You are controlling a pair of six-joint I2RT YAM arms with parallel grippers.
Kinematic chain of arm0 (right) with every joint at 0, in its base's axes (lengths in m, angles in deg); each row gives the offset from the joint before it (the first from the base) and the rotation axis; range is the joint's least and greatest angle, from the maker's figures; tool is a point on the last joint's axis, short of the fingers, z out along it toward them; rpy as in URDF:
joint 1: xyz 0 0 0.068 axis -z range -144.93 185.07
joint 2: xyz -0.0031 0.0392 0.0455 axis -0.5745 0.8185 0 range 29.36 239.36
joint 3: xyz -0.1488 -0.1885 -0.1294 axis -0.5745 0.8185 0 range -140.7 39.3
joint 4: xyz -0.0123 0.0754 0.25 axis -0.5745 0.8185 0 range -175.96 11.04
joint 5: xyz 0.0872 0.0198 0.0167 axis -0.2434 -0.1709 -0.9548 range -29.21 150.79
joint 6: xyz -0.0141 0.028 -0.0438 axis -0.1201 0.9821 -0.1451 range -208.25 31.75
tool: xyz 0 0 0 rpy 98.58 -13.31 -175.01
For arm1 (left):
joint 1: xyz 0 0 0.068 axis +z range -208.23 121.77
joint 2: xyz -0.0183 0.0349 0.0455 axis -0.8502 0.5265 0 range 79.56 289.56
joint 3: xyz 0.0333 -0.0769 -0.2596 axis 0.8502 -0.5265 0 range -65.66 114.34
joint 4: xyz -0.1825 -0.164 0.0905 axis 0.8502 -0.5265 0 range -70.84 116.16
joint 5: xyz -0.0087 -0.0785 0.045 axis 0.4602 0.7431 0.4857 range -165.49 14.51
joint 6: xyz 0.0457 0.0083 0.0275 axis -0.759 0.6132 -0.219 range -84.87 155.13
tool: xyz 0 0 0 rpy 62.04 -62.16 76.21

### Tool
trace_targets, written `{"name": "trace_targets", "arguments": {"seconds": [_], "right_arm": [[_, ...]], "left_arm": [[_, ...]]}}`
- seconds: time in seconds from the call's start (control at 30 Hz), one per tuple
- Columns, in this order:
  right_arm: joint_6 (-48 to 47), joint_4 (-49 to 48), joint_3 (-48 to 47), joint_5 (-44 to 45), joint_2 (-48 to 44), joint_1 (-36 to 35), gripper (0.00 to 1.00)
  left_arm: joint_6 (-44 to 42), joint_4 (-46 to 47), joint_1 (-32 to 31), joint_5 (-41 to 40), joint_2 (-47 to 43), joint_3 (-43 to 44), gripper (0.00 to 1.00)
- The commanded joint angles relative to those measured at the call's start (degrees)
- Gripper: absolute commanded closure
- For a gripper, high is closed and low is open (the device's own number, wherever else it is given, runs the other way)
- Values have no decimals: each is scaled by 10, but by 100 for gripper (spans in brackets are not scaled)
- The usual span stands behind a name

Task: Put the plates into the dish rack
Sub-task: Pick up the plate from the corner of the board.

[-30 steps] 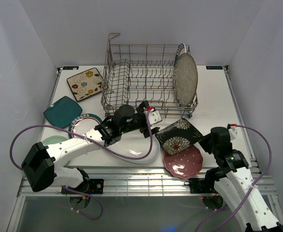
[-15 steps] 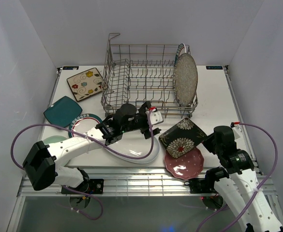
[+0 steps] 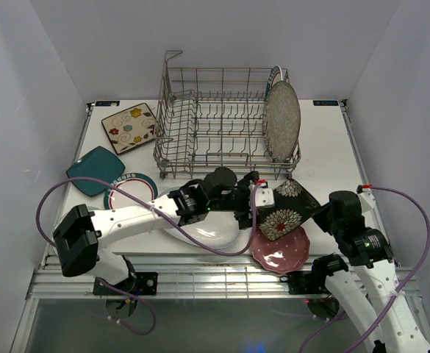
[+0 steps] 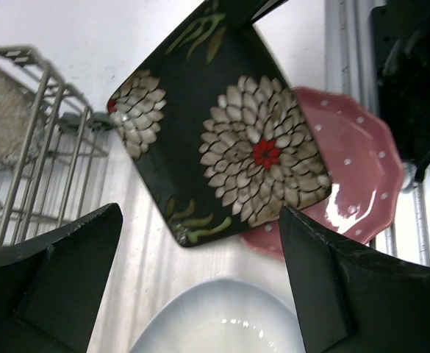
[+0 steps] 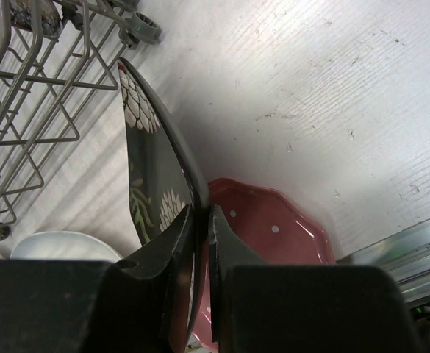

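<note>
Right end effector (image 5: 200, 214) on blk plate (image 5: 148, 162) rim, near rack (image 3: 222, 121)

Left gripper (image 4: 200, 239) wide; right gripper (image 5: 200, 215) tight.

Top view: grey wire dish rack (image 3: 215, 125) fills upper centre; tine rows free, except right end w/ speckled grey round plate (image 3: 282, 121) upright. Bare white table (image 3: 326, 147) right of rack = widest free lane. Centre-right crowded: tilted black floral square plate (image 3: 287, 209) over pink dotted scalloped plate (image 3: 281, 254), left gripper (image 3: 264, 198), jaws spread wide, just beside it, large white oval plate (image 3: 200, 234) further left.
</note>
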Motion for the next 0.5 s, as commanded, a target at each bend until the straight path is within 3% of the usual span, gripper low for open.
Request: {"name": "trace_targets", "arguments": {"seconds": [0.0, 0.47], "right_arm": [[22, -69, -43, 6, -4, -2, 92], [29, -79, -34, 11, -1, -1, 92]], "left_arm": [[19, -25, -37, -15, 17, 46, 2], [55, -60, -113, -65, 124, 120, 2]]}}
